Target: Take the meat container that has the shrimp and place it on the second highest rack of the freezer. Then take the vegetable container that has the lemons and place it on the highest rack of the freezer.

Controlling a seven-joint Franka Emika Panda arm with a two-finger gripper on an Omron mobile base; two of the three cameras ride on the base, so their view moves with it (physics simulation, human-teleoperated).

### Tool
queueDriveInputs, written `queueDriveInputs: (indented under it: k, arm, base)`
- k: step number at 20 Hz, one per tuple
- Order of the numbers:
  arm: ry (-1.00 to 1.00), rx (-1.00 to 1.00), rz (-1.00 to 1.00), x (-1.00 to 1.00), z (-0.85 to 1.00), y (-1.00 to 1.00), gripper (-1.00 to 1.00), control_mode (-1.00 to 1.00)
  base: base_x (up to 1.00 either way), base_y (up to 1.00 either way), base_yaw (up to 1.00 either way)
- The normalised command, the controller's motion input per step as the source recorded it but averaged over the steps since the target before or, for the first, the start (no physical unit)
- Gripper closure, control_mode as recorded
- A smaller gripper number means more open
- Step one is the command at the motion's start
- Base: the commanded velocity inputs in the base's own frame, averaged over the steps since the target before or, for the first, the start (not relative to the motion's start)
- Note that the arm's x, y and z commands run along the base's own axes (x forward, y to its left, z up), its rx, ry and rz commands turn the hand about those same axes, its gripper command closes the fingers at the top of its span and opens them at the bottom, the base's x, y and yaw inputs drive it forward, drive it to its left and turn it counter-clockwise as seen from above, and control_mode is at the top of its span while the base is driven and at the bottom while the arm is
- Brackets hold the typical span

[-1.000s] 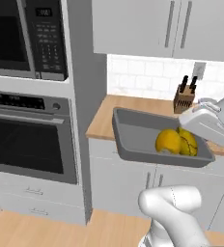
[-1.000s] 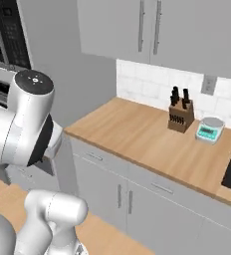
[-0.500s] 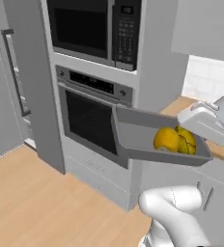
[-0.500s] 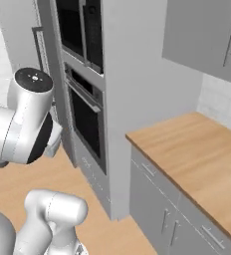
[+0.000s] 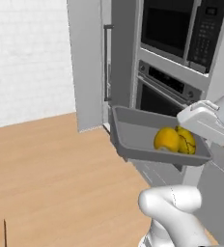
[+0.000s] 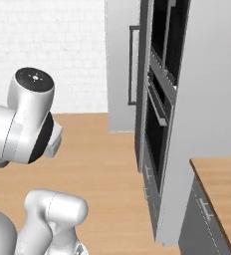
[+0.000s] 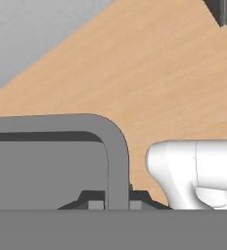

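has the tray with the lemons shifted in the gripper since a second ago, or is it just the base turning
No shift in the grip. The grey tray sits the same against the white hand, lemons at that end; only the ovens and background slid past as the base turned.

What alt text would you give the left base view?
The arm holds a grey tray with two lemons in the air over a wood floor. Behind it stand wall ovens and a tall grey freezer with a dark bar handle.
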Motion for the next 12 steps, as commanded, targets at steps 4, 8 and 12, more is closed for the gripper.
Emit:
queueDriveInputs:
  k: [4,8,12]
  arm:
    - [0.0,0.0,0.0,0.0,0.0,0.0,1.0,1.0]
    - [0.0,0.0,0.0,0.0,0.0,0.0,1.0,1.0]
    - [0.0,0.0,0.0,0.0,0.0,0.0,1.0,1.0]
  base:
    - [0.32,0.13,0.45]
    - [0.56,0.23,0.23]
    - [0.95,0.23,0.07]
